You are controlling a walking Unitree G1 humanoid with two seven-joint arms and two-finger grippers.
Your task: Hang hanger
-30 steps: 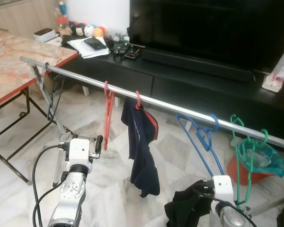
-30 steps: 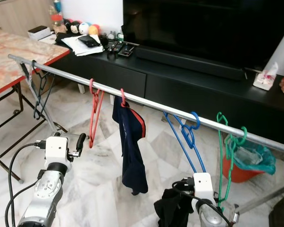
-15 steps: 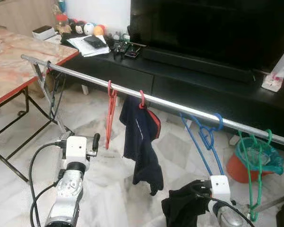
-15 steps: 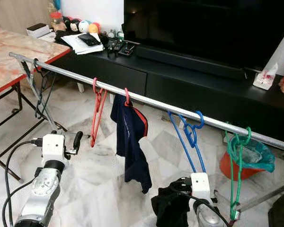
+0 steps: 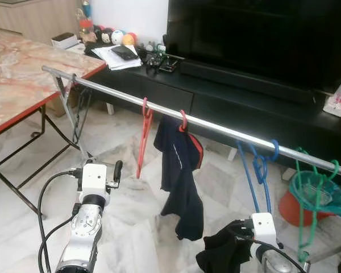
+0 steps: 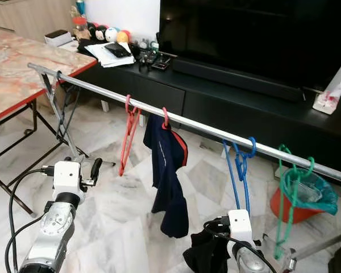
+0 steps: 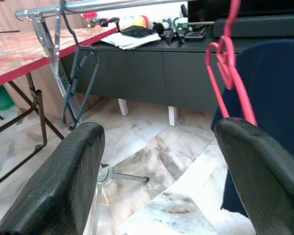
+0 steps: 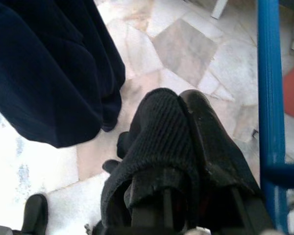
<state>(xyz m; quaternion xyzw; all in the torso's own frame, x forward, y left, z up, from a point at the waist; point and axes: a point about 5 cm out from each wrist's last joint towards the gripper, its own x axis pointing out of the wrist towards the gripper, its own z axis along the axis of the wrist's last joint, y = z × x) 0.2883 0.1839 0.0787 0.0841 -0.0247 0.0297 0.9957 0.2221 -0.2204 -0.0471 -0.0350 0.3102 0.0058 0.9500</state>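
A silver clothes rail (image 5: 216,125) runs from upper left down to the right. On it hang a dark hanger (image 5: 80,108), an empty red hanger (image 5: 142,139), a red hanger carrying a navy garment (image 5: 182,170), blue hangers (image 5: 257,170) and green hangers (image 5: 310,199). My left gripper (image 5: 115,172) is open below and left of the empty red hanger (image 7: 229,68), with nothing between its fingers (image 7: 63,181). My right gripper (image 5: 246,229) is low at the right, shut on a black knitted garment (image 8: 166,142), beside a blue hanger (image 8: 269,98).
A marble-topped table with a red edge (image 5: 23,85) stands at the left. Behind the rail are a black TV console (image 5: 238,99) with papers and small items (image 5: 118,54) and a TV (image 5: 261,34). An orange bucket with a teal bag (image 5: 315,199) is at the right. The rack's legs (image 5: 74,128) stand at the left.
The whole view has shifted a little, so the camera moved. The navy garment and green hangers sway on the rail. My right gripper holds the black garment as before.
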